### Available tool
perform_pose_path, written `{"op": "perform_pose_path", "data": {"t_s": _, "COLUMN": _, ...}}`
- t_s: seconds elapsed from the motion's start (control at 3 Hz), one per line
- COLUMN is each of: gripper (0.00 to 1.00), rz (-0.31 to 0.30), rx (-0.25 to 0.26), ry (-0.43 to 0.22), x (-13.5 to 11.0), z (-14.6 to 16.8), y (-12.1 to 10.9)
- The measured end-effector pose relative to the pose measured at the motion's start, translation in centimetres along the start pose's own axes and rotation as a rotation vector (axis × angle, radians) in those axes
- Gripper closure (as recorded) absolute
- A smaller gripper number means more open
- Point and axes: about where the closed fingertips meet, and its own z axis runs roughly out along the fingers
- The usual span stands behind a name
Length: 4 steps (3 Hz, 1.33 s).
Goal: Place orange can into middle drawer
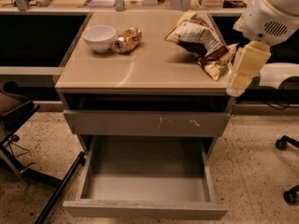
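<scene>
The orange can lies on its side at the back left of the tan tabletop, touching the right side of a white bowl. The middle drawer is pulled out at the bottom of the cabinet, and its smooth grey inside holds nothing. My gripper hangs at the table's right front corner, pointing down, below the white arm housing. It is well to the right of the can and holds nothing that I can see.
A white, brown and yellow snack bag lies at the table's back right, close to my arm. The drawer front with white scuff marks is shut above the pulled-out drawer. A black chair base stands on the left and chair wheels on the right.
</scene>
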Motion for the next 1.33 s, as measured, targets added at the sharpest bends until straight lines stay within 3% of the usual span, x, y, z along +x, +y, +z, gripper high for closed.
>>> {"op": "perform_pose_path", "data": {"t_s": 0.33, "gripper": 0.0, "rz": -0.026, "rx": -0.025, "ry": -0.049, "x": -3.0, "z": 2.5, "y": -3.2}}
{"op": "perform_pose_path", "data": {"t_s": 0.67, "gripper": 0.0, "rz": -0.04, "rx": -0.115, "ry": -0.037, "x": -7.6, "z": 8.1, "y": -7.6}}
{"op": "perform_pose_path", "data": {"t_s": 1.0, "gripper": 0.0, "rz": -0.01, "rx": -0.213, "ry": -0.02, "x": -13.2, "z": 14.0, "y": -10.0}}
{"op": "perform_pose_path", "data": {"t_s": 1.33, "gripper": 0.0, "rz": 0.086, "rx": -0.185, "ry": -0.131, "x": -17.0, "z": 15.2, "y": -13.3}}
